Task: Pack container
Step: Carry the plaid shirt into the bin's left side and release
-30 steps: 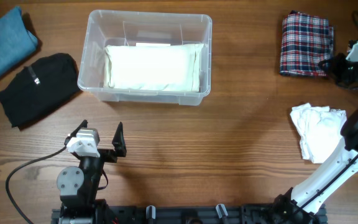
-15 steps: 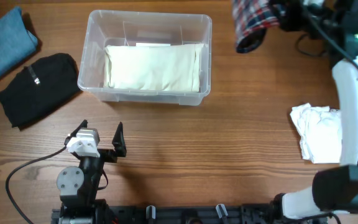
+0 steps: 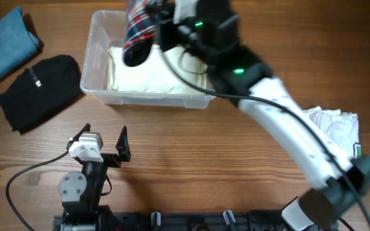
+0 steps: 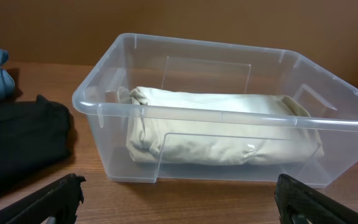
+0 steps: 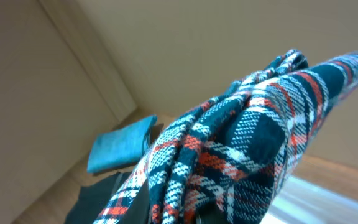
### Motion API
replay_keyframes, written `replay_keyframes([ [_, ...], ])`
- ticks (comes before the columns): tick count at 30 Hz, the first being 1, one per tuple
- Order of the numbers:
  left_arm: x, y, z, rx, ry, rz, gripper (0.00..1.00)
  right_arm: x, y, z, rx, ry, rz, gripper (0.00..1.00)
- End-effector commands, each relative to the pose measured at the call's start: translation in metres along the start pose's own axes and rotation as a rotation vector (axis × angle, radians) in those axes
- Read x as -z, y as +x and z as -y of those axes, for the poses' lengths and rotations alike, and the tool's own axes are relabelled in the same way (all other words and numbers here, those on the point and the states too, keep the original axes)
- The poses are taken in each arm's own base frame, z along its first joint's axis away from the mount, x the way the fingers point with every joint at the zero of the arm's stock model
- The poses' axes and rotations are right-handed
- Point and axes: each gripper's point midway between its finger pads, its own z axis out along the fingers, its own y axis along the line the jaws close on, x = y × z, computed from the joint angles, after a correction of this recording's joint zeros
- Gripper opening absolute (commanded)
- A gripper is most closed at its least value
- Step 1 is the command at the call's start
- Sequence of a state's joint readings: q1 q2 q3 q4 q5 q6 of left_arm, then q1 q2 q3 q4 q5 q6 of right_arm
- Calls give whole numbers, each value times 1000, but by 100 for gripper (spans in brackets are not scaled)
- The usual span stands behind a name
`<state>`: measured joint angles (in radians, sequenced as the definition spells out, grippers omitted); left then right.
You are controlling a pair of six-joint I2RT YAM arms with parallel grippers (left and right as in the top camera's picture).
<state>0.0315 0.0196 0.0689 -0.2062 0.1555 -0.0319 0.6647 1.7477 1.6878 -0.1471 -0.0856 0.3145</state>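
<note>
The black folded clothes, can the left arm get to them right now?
Probably yes. The black folded garment lies uncovered on the table, nothing on top, and the left end effector stands open nearby with only wood between them.

Robot lab bench, no question.
Left arm (image 3: 85, 173) and right arm (image 3: 288, 128) rise from a black rail (image 3: 191, 221) at the edge of a wooden table (image 3: 204, 154), cable (image 3: 7, 189) trailing, plain tan wall (image 4: 229, 18) behind, folded clothes (image 3: 40, 90) laid about.
</note>
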Motion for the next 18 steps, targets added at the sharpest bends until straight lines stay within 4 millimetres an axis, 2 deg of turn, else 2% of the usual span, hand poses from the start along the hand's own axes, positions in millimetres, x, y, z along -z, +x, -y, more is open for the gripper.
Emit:
replay_keyframes([
  [1,0,1,0,10,2,1,100,-41,32,4,-33,59,4,4],
  [4,0,1,0,10,2,2,100,-75,63,3,-76,43,2,4],
  [7,0,1,0,10,2,1,100,-100,90,-3,-72,3,-3,4],
  [10,0,1,0,11,2,1,100,-114,108,-8,-60,-14,0,4],
  [18,0,1,0,10,2,1,100,-139,152,1,-60,-13,-28,4],
])
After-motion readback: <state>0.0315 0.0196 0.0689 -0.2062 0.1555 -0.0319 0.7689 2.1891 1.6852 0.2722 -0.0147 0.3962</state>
